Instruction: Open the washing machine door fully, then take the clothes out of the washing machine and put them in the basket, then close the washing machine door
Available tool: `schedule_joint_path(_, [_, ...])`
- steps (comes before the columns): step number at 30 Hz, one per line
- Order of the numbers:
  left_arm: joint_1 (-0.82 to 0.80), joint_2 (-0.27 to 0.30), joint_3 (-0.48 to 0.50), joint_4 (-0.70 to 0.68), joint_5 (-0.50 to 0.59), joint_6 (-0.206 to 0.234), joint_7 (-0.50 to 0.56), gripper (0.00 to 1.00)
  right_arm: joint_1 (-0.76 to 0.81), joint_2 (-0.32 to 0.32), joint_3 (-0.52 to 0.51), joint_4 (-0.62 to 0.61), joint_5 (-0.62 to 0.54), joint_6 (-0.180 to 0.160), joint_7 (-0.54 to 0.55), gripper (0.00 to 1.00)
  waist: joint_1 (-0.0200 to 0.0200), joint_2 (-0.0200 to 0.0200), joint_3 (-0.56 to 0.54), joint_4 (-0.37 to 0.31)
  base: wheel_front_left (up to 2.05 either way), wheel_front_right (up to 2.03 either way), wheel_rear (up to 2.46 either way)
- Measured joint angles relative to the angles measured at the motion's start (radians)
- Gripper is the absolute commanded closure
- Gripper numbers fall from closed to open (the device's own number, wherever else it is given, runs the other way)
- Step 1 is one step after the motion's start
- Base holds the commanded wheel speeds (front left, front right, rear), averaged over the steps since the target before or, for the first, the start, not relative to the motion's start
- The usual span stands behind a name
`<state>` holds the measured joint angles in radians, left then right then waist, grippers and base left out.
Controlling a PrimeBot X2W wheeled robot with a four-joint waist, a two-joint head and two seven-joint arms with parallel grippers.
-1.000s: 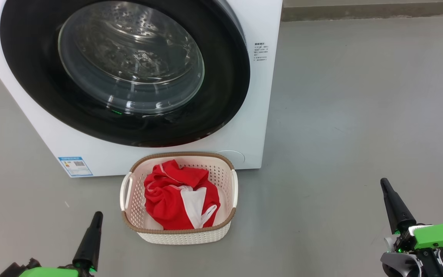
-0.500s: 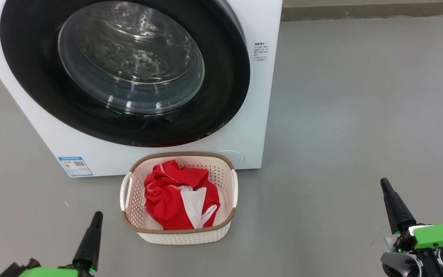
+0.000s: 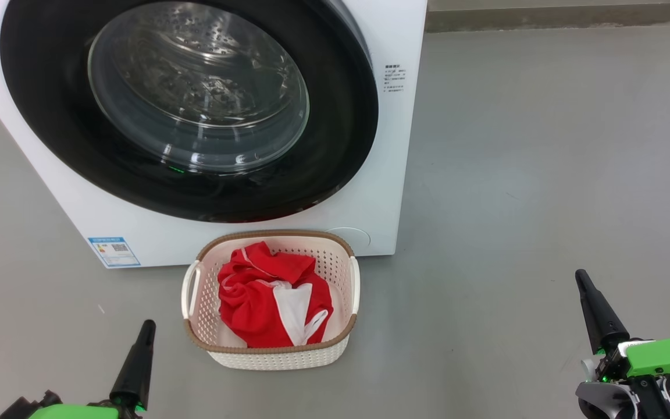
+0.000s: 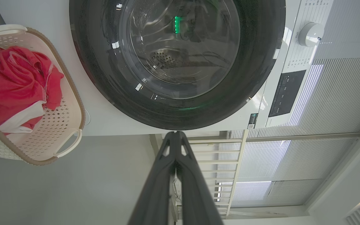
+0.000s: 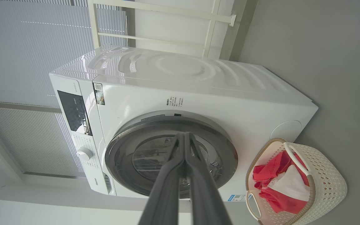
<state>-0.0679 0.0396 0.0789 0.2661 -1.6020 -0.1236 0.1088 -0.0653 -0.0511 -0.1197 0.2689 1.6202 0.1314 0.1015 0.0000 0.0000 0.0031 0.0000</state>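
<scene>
Head view: the washing machine door [image 3: 195, 93] appears shut against the washing machine [image 3: 382, 174], far ahead of both arms. The clothes [image 3: 265, 297] lie bundled in the basket [image 3: 271, 350], which stands on the floor just in front of the machine, nearer the left gripper [image 3: 148, 325] than the right gripper [image 3: 580, 274]. Both pairs of jaws are closed on nothing. The task looks finished.

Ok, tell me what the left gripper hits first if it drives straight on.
Probably the washing machine door: the left gripper points at its black rim, nothing between. Depth is unclear; it might strike the washing machine front beside it.
</scene>
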Motion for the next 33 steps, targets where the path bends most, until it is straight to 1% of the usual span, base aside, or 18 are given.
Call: schedule_joint_path(33, [0.000, 0.000, 0.000, 0.000, 0.000, 0.000, 0.000, 1.00, 0.000, 0.002, -0.002, 0.000, -0.002, 0.000, 0.004, 1.00, 0.0000, 0.0000, 0.000, 0.000, 0.00, 0.00, 0.00])
